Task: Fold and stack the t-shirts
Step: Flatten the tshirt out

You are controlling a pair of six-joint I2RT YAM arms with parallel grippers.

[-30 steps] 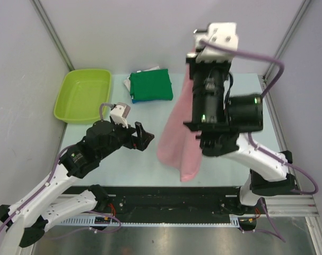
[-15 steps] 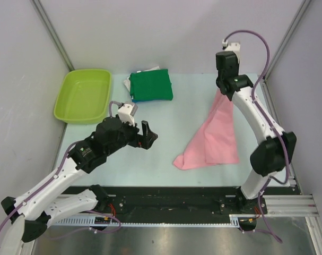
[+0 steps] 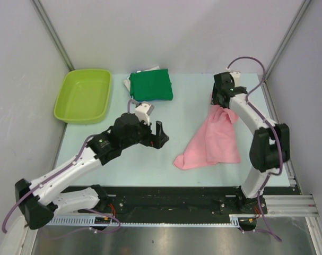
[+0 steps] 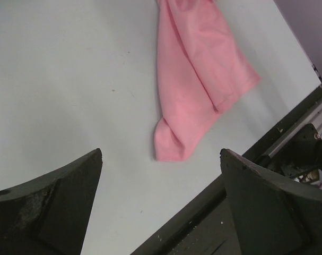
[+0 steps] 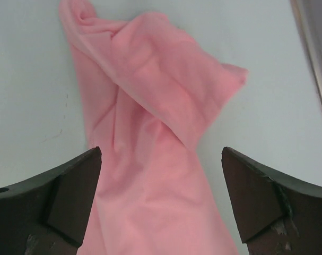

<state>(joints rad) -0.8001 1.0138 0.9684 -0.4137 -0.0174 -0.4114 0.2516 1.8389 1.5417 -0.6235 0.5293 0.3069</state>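
The pink t-shirt (image 3: 214, 141) lies crumpled on the table at the right, its far end bunched up under my right gripper (image 3: 220, 105). In the right wrist view the pink t-shirt (image 5: 150, 133) spreads below and between the open fingers (image 5: 70, 186), which do not pinch it. My left gripper (image 3: 159, 135) stands open at mid-table, just left of the shirt's near-left corner. The left wrist view shows the pink t-shirt (image 4: 195, 69) ahead of the empty left gripper (image 4: 161, 154). A folded stack of t-shirts (image 3: 150, 86), dark green on top with blue and white edges showing, sits at the back.
A lime green tub (image 3: 84, 95) stands at the back left. The black rail (image 3: 176, 196) runs along the table's near edge, close to the pink shirt's near hem. Grey walls close in both sides.
My right gripper has opened and let go of the pink t-shirt, which dropped from hanging to lying on the table. The right arm came down at the far right. My left gripper moved right towards the shirt.
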